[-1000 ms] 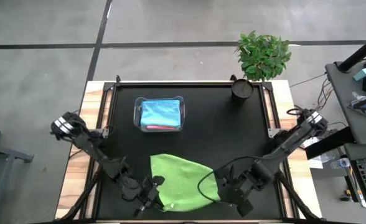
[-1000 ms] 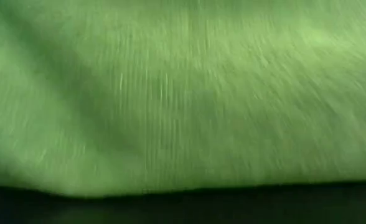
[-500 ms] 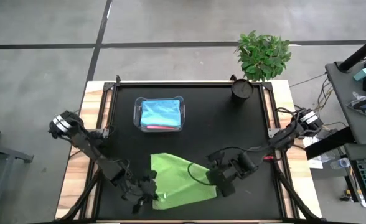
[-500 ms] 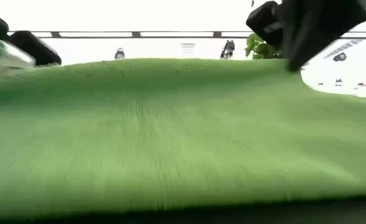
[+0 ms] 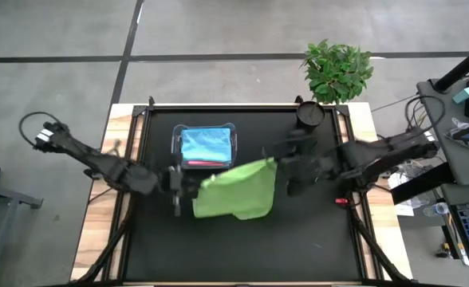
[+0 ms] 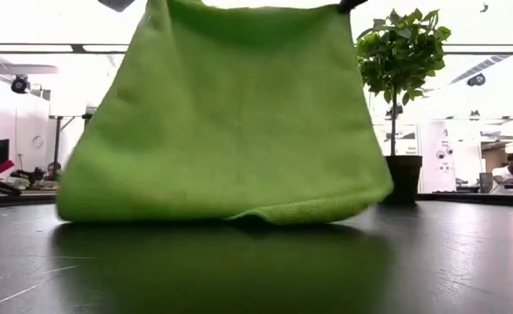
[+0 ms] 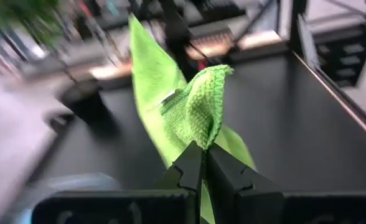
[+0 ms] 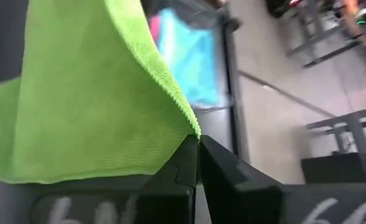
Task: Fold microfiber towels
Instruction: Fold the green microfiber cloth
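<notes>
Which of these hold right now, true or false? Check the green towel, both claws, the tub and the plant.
1. Each claw pinches a top corner of the lime green towel. True: left claw and right claw are both shut on it.
2. The towel hangs fully clear of the table. False: its lower edge rests on the table.
3. The clear tub is empty. False: a light blue towel lies on top inside.
4. A potted plant stands at the table's far right corner. True.
</notes>
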You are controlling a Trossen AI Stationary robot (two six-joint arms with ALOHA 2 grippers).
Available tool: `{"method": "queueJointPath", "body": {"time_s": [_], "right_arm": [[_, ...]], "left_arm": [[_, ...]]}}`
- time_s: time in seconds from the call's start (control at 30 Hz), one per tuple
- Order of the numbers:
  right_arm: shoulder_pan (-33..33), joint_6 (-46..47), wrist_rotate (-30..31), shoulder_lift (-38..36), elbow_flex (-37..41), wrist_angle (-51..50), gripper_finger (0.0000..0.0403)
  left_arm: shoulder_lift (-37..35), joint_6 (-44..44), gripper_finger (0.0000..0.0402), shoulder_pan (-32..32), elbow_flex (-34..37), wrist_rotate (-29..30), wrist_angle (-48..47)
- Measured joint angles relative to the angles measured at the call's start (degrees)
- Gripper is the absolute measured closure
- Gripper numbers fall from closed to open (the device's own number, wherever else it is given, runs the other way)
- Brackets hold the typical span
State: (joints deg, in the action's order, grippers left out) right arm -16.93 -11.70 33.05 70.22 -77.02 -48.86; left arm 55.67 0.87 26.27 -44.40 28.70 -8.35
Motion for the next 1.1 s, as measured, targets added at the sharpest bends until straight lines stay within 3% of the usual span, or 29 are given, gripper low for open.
{"method": "queueJointPath", "body": {"time_s": [0.1, 0.3, 0.53, 0.63, 0.73, 0.9, 1.1], "right_arm": [[1.6, -3.9, 0.1, -3.1, -1.0, 1.5, 0.0394], [1.1, -5.8, -4.1, -7.3, -2.2, 2.5, 0.0394], [-2.1, -2.6, -14.6, -8.6, -2.1, 1.2, 0.0394], [-4.3, -1.9, -15.5, -8.4, -2.1, 1.3, 0.0394], [-5.0, -3.8, -11.8, -8.2, -2.7, 1.4, 0.0394], [-3.9, -10.2, 1.8, -8.3, -6.0, 1.3, 0.0394], [-1.8, -15.4, 3.6, -8.3, -12.5, 1.1, 0.0394]], "left_arm": [[-5.0, 6.5, 0.0401, -2.9, -1.4, -0.2, 0.7], [-8.3, 8.9, 0.0401, -3.3, -3.3, -3.1, 1.7], [-1.5, 5.2, 0.0401, -0.3, -1.2, -12.4, 5.5], [2.9, 6.2, 0.0401, 2.3, -1.6, -13.4, 7.7], [5.9, 8.9, 0.0401, 2.7, -4.0, -12.6, 8.4], [6.3, 13.7, 0.0401, 0.2, -8.4, -1.9, 8.5], [3.5, 20.2, 0.0401, -4.8, -11.8, 0.8, 8.5]]}}
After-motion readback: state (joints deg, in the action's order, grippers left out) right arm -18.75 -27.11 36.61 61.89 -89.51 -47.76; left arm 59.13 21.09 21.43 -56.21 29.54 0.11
